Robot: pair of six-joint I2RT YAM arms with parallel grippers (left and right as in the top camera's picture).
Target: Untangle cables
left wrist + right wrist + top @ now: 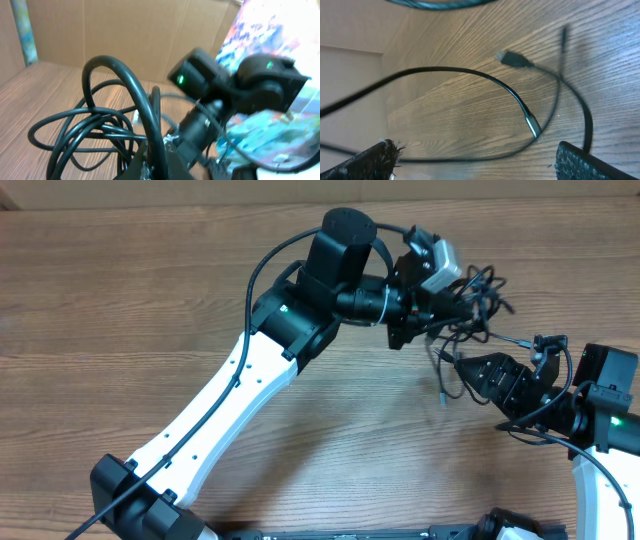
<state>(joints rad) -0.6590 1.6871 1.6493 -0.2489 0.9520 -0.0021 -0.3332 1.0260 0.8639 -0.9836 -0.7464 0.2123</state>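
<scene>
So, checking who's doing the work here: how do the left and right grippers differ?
The left gripper is shut on a cable of the tangle; the right gripper is open and empty. The left gripper is at the tangle, the right gripper beside loose plug ends hanging in the air. Both are black two-finger grippers.
</scene>
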